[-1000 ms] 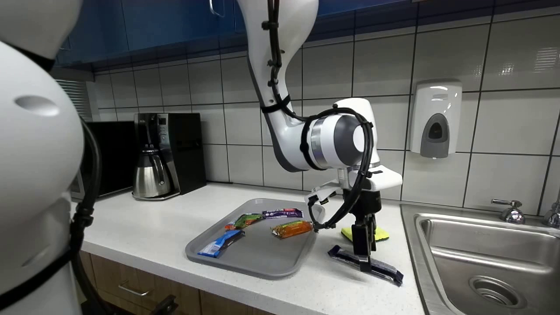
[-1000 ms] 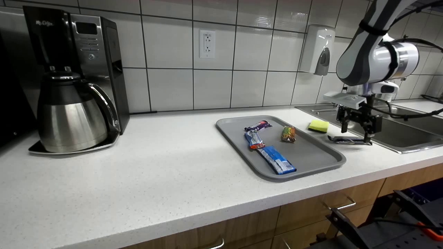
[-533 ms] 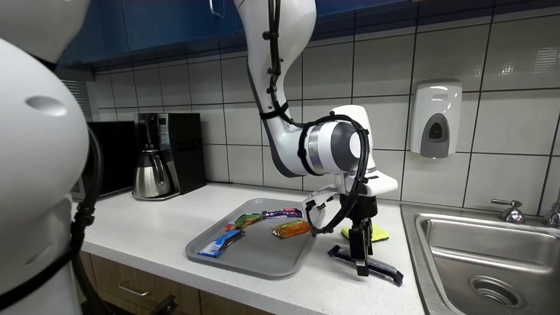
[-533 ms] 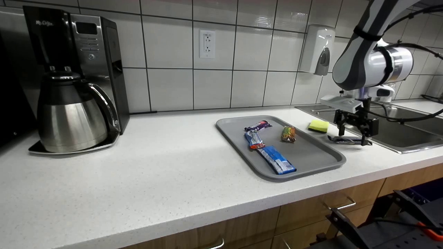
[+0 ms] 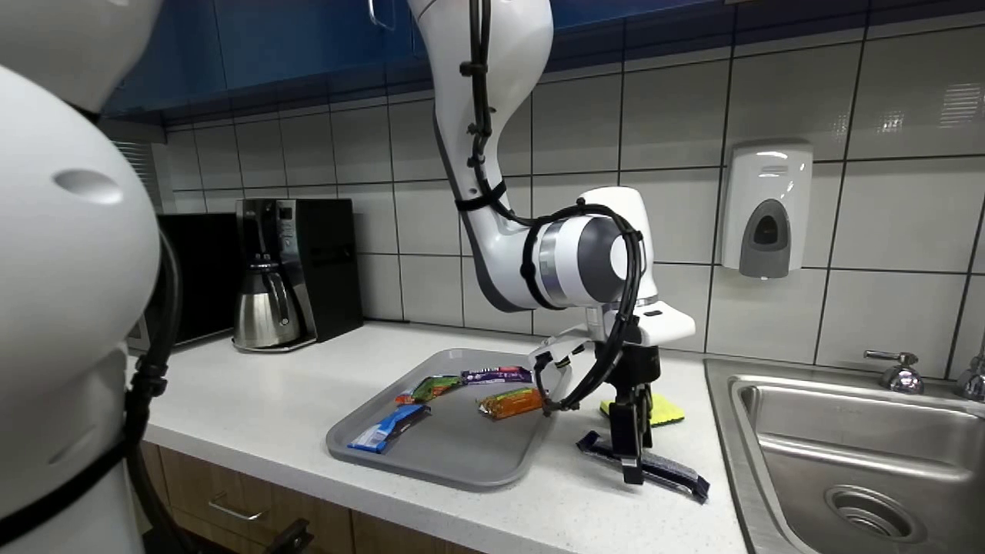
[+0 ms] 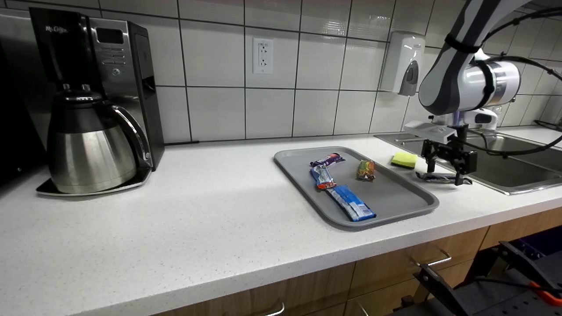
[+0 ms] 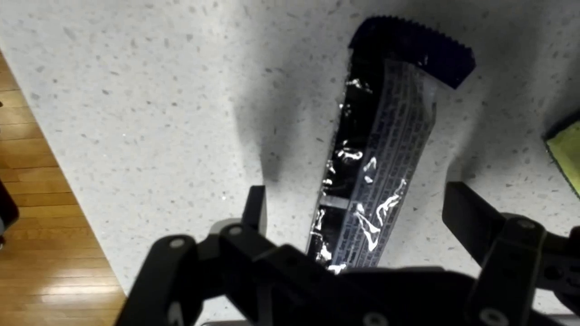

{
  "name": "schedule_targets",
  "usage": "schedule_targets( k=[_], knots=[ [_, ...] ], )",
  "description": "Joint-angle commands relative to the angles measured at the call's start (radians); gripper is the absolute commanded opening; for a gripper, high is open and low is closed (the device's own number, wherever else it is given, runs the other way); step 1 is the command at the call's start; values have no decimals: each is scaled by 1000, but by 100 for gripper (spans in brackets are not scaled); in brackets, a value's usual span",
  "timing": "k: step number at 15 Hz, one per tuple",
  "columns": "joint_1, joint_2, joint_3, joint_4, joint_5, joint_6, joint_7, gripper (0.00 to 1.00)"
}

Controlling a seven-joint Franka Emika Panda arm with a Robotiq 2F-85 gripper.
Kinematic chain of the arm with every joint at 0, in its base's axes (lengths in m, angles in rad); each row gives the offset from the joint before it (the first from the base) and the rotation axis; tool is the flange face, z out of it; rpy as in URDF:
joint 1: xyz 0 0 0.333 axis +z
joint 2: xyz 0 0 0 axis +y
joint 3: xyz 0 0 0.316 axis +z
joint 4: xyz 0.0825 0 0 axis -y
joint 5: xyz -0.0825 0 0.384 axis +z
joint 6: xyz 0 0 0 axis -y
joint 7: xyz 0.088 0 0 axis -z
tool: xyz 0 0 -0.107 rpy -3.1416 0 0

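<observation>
Okay, tool (image 7: pixel 356 199) gapes wide, holding nothing, over the dark bar (image 7: pixel 385 154) near the front edge of the bench (image 7: pixel 158 113); four other bars (image 5: pixel 509 402) sit on the tray (image 5: pixel 469 454), this one not yet gripped.

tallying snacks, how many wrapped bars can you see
5: the blue bar, multicolored bar, purple bar and orange bar on the gray tray; the dark bar on the counter, framed by the open pincer.
</observation>
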Motion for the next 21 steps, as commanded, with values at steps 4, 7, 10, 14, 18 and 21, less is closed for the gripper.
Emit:
schedule_targets(
  k=[4, 7, 10, 14, 18, 21],
  knots=[
    [14, 1, -11, 11, 20, 10, -1, 56],
    [14, 1, -10, 12, 21, 13, -2, 34],
    [16, 1, -10, 14, 21, 17, -1, 12],
    [17, -7, -11, 7, 20, 14, -3, 10],
    [26, -55, -14, -15, 9, 5, -14, 10],
    [31, -96, -12, -26, 4, 0, -24, 10]
  ],
)
